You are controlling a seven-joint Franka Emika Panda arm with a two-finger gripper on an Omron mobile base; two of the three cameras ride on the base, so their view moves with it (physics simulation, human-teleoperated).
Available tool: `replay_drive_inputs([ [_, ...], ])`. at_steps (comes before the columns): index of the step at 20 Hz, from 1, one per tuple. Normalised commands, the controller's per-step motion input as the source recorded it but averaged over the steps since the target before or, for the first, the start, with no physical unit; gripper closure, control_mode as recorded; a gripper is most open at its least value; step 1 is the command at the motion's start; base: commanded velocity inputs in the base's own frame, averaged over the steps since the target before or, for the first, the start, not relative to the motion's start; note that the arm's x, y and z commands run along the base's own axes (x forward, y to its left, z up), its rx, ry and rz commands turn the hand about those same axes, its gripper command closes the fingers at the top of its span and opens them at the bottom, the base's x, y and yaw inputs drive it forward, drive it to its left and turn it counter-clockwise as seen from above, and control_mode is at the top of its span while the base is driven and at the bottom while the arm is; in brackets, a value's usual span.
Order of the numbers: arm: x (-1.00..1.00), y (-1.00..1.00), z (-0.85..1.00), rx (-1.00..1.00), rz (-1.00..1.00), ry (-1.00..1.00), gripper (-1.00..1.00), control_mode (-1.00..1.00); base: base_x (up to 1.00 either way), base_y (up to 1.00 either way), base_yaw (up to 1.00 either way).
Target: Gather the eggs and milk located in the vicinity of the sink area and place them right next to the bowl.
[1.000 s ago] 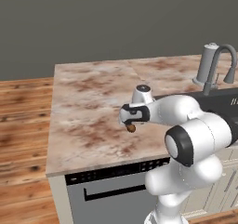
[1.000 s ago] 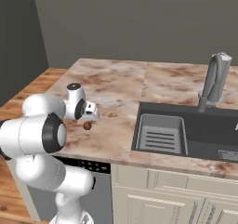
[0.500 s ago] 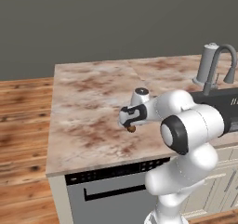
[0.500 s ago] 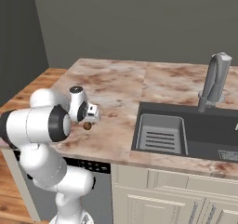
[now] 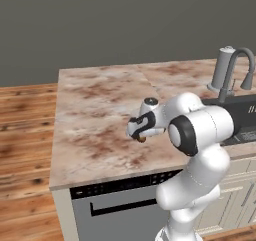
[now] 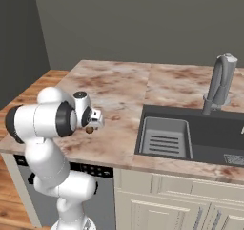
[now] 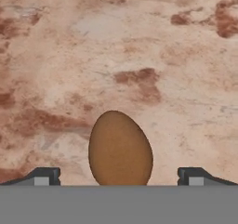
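In my hand view a brown egg [image 7: 120, 148] sits between the two fingertips [image 7: 42, 175], which stand wide and clear of it on both sides. My end effector [image 5: 139, 134] hangs low over the marbled table [image 5: 95, 110] (near its front edge). Farther off lies the dark sink [image 6: 200, 134], with its grey faucet [image 6: 220, 82] behind.

I'm seeing bare marbled worktop [image 5: 95, 115] lying open all around the egg [image 7: 120, 148], with room on both sides between it and the wide-spread gripper [image 7: 120, 175] tips. Off to the right, the sink [image 6: 190, 136] and its faucet [image 6: 220, 83] are standing well apart from the gripper.
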Motion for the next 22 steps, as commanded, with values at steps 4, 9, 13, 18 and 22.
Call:
replay_drive_inputs([
  [4,0.12,0.00,-0.21,0.00,0.00,0.00,-1.00,-1.00,0.00,0.00,0.00],
  [9,0.13,0.03,-0.22,0.00,0.00,0.00,-1.00,-1.00,0.00,0.00,0.00],
  [13,0.11,0.07,-0.20,0.00,0.00,0.00,-1.00,-1.00,0.00,0.00,0.00],
  [18,0.03,0.08,-0.19,-0.01,0.00,0.00,1.00,-1.00,0.00,0.00,0.00],
  [22,0.00,0.00,-0.23,0.00,0.00,0.00,1.00,-1.00,0.00,0.00,0.00],
])
